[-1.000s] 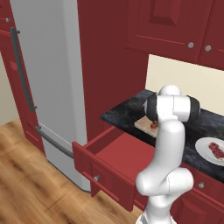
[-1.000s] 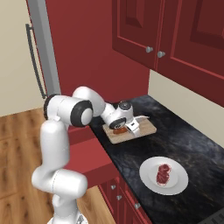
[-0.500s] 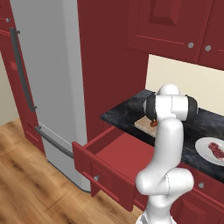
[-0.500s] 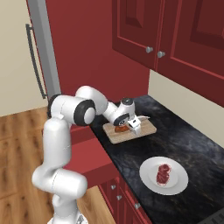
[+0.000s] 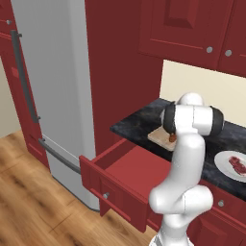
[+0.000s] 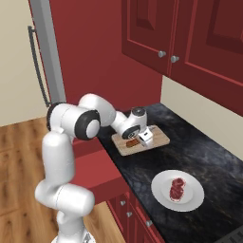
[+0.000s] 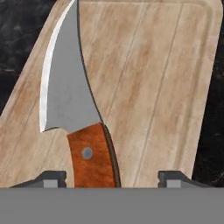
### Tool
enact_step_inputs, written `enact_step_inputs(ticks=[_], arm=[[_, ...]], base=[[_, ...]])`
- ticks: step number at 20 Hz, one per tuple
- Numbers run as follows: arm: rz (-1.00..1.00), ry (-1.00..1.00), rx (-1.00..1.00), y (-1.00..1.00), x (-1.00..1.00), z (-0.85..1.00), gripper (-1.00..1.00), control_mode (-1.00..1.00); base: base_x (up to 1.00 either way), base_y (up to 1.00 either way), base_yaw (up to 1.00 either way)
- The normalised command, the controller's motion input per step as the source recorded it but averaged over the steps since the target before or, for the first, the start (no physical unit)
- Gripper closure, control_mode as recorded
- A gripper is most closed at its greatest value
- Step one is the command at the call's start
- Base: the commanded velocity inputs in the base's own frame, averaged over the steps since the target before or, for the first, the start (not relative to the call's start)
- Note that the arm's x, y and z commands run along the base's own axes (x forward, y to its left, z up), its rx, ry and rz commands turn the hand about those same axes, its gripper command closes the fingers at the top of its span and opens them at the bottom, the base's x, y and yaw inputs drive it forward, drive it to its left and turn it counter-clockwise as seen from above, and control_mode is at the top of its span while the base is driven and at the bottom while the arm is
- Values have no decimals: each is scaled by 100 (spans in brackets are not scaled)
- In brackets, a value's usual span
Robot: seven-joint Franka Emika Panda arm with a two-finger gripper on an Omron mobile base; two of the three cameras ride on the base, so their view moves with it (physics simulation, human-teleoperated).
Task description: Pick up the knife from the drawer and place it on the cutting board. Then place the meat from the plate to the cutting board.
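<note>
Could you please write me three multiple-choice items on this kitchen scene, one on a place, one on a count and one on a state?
1. Where is the meat?
A. on the white plate
B. on the cutting board
C. in the drawer

2. How many silver knobs show on the upper cabinet doors in the right base view?
A. one
B. two
C. four

3. In what state is the drawer?
A. shut
B. pulled open
C. taken out and on the floor

Answers:
1 A, the red slab lies on the round plate, apart from the board.
2 B, two knobs sit side by side above the counter.
3 B, its flat red inside is exposed below the counter edge, while the knife lies on the board under the hand.
</note>
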Motion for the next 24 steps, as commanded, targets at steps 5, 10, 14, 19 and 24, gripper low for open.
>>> enact_step_inputs(ticks=[5,10,14,19,24], arm=[[0,-11,0,0,-40,2,-100,-100],[0,-15,0,2,-12,32,-100,-100],[0,-7,0,0,-3,57,-100,-100],[0,0,0,0,-20,42,-100,-100],[0,7,0,-1,-40,42,-100,-100]], base=[[0,0,0],[0,0,0],[0,0,0],[0,0,0],[0,0,0]])
